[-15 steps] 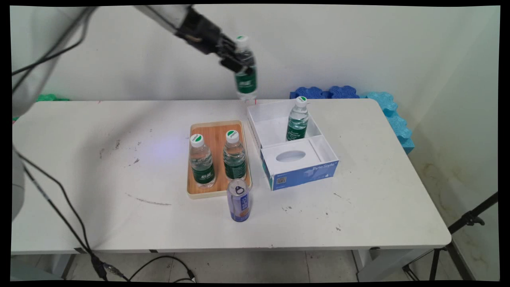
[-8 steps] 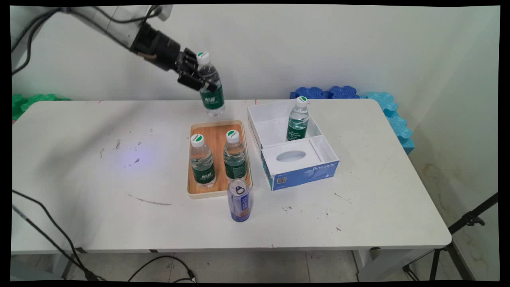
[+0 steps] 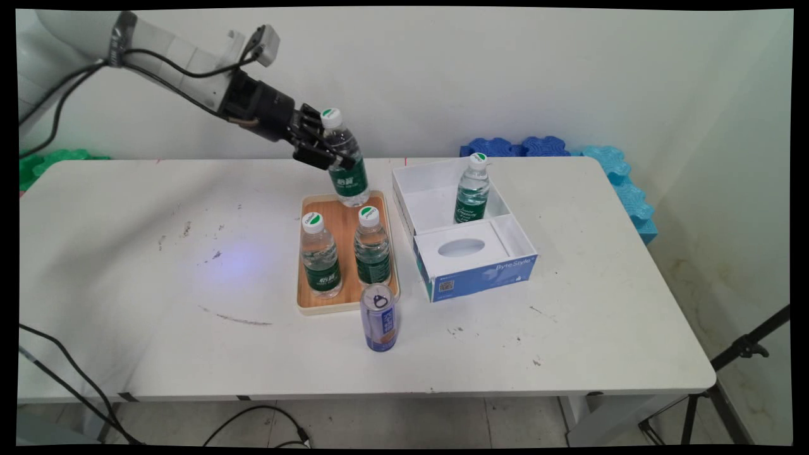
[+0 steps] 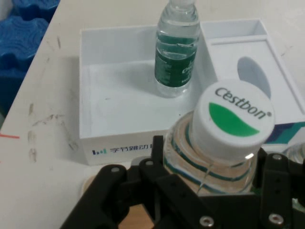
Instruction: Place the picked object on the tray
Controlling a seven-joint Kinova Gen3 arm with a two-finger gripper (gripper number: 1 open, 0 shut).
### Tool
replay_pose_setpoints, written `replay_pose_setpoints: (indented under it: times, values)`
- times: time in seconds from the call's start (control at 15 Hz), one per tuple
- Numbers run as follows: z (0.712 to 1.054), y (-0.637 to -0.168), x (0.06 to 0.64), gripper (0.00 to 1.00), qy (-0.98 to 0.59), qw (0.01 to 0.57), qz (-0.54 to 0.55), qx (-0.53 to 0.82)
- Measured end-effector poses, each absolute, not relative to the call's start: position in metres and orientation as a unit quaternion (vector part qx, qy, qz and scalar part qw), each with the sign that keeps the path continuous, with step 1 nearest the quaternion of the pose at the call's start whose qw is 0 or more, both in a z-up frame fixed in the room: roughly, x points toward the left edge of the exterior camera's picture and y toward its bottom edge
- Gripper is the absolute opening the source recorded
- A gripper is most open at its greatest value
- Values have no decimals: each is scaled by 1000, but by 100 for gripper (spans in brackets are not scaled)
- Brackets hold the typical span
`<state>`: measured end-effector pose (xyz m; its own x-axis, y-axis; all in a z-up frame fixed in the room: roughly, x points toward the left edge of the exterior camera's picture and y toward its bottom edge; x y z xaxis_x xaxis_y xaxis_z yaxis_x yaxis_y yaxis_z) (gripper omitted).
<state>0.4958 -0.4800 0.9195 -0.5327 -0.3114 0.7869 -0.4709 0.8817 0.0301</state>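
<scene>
The gripper (image 3: pixel 323 146) is clamped round a water bottle (image 3: pixel 346 165), holding it tilted over the far end of the wooden tray (image 3: pixel 344 308). Two more bottles (image 3: pixel 321 256) stand on that tray, a blue can (image 3: pixel 379 325) just in front of it.

The claw (image 3: pixel 327 150) grips a small clear water bottle (image 3: pixel 346 165) by its upper body, just under the white cap with a green mark. The bottle has a green label and leans slightly, its base hanging over the far end of a wooden tray (image 3: pixel 305 302) on the white tabletop (image 3: pixel 158 303). 2 more bottles of the same kind (image 3: pixel 320 256) (image 3: pixel 371 246) stand upright side by side on the near half of that tray. In the hand view the held bottle's cap (image 4: pixel 234 117) reads "Cestbon".
</scene>
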Motion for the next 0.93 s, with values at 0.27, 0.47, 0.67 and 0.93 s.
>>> replay_pose_setpoints:
  times: [0.27, 0.47, 0.67, 0.93]
  values:
    - [901, -485, 480, 0, -873, 422, 96, 225]
    - [888, -487, 471, 0, -875, 415, 96, 230]
    - [878, -489, 464, 0, -878, 403, 94, 239]
    - [865, -491, 455, 0, -884, 387, 89, 247]
